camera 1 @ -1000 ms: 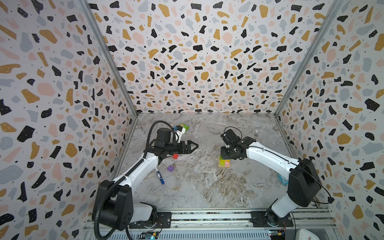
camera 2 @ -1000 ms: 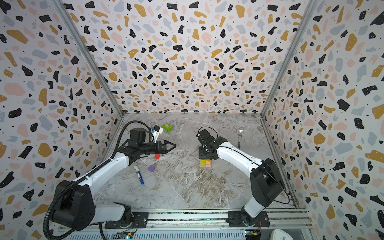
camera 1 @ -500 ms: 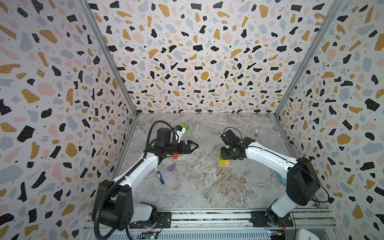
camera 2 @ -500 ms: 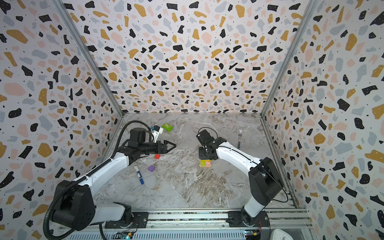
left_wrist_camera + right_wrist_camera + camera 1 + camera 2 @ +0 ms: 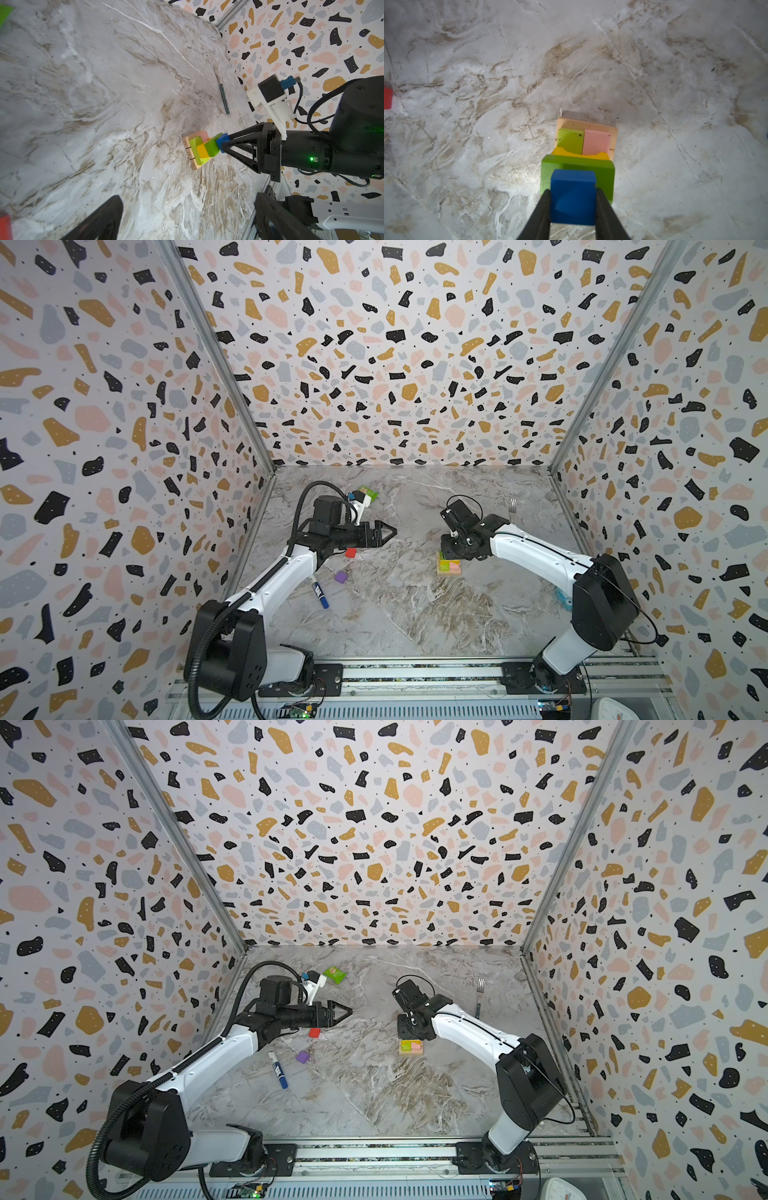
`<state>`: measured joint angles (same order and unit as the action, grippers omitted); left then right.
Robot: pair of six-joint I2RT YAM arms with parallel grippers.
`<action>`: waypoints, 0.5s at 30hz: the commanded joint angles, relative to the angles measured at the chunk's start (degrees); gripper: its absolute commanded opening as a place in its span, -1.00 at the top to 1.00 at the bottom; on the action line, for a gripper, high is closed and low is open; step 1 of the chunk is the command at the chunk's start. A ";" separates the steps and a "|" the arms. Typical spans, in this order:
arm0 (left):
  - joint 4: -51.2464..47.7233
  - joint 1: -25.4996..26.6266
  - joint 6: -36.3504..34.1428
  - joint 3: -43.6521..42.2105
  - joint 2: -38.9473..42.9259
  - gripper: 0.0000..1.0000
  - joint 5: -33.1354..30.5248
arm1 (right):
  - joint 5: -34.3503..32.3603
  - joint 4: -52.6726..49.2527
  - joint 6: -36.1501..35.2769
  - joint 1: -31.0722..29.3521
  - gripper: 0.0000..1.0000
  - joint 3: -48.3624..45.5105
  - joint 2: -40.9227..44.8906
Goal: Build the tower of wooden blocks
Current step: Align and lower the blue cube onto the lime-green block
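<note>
We see a grey marbled surface in both top views. Left of the middle, a red cube and a purple cube lie apart on it, with a marker just beside the purple one. A green packet lies flat toward the upper left and a fork toward the upper right. Right of the middle, tan bars rest side by side on it, carrying a stack of blocks.

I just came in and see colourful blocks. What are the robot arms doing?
They are building a block tower. The right hand grips a blue cube at the top of the tower. The left hand is open and empty. A red cube and a purple cube lie loose on the table near it.
</note>
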<state>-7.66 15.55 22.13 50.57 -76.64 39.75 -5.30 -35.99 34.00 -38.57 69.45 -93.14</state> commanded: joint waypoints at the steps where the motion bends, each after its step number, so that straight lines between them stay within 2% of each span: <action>1: 1.50 -0.02 0.28 0.15 0.00 -1.00 -0.28 | -0.28 -0.31 -0.42 0.16 0.57 0.07 -0.19; 15: 1.60 0.00 0.28 0.28 -0.07 -1.00 -0.24 | -0.28 -0.37 -0.42 0.16 0.57 -0.05 -0.33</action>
<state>-7.66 15.55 22.13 50.57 -76.64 39.72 -5.32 -35.92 34.00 -38.57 69.45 -93.76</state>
